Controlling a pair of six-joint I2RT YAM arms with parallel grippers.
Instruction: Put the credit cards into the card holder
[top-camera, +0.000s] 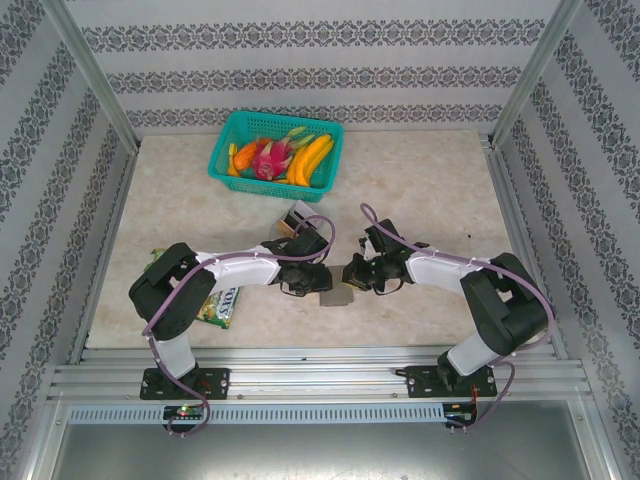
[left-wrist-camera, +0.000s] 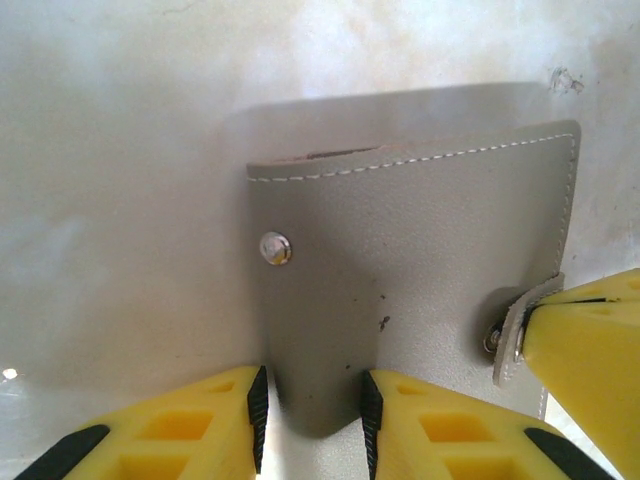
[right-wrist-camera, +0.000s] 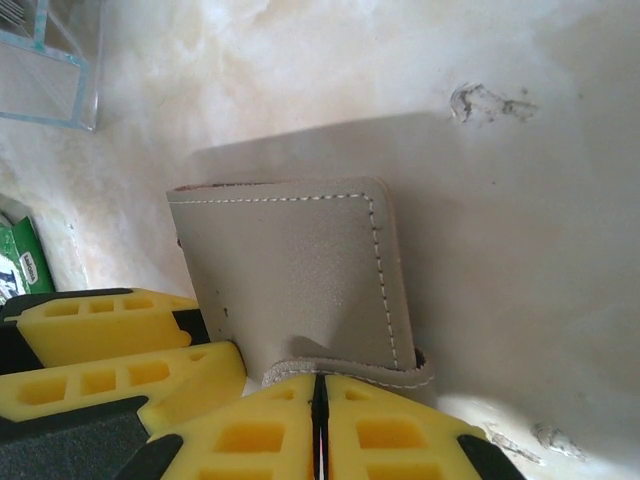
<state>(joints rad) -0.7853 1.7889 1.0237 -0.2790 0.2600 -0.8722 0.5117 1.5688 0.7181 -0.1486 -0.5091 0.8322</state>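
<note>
Right wrist view: grey wallet (right-wrist-camera: 300, 270), closed, near middle of table (right-wrist-camera: 520, 250), between both grippers; right gripper (right-wrist-camera: 320, 390) clenched on its strap (right-wrist-camera: 345, 370). Left gripper (left-wrist-camera: 315, 400) straddles the opposite edge, grip unclear. Likely light, floppy, smooth: take by stitched edges.

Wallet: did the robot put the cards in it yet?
Not yet. Done: nothing I can see; the wallet is folded shut. In hand: the left end effector straddles its edge and the right end effector pinches its strap tab, probably to open it. Left: open it, then slide the cards in.
</note>
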